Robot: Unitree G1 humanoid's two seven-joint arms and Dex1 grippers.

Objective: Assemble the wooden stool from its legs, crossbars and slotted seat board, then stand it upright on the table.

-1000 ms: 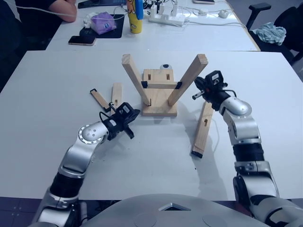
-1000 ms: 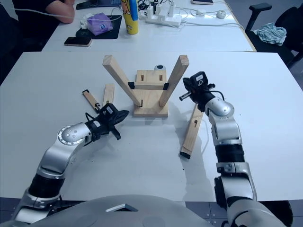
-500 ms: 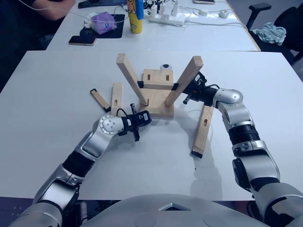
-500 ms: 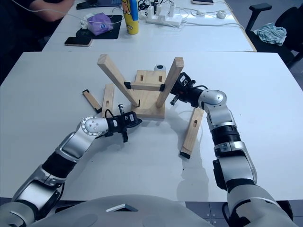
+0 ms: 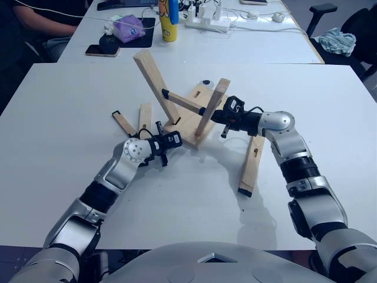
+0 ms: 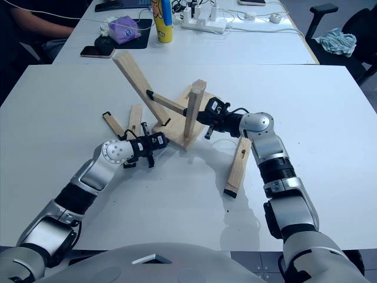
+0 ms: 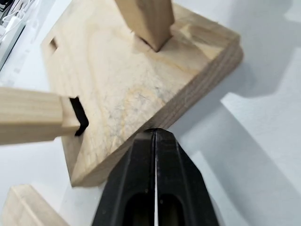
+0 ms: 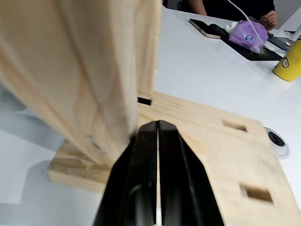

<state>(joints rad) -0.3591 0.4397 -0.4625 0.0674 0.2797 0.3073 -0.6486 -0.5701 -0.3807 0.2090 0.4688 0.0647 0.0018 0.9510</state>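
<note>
**Q:** what are the claws doing here?

**A:** The left gripper [image 7: 154, 134] is sitting with both fingers pressed flat together, gripping nothing. Its tip is sitting right at the near edge of the seat board [image 7: 122, 84]. The right gripper [image 8: 157, 125] is pinched closed too, also empty, and it's sitting right up against the right-hand leg [image 5: 213, 106].

**Q:** and the stool itself?

**A:** It's lying tilted mid-table with two legs sticking up and a crossbar [image 5: 184, 101] joining them. A loose leg [image 5: 252, 159] is lying beside the right arm, and a short bar [image 5: 124, 124] and another piece [image 5: 144, 118] are lying left of the board. Past the white table [image 5: 59, 118], a second table is carrying a yellow bottle [image 5: 169, 15], a purple pouch [image 5: 129, 26] and a power strip [image 5: 206, 23].
</note>
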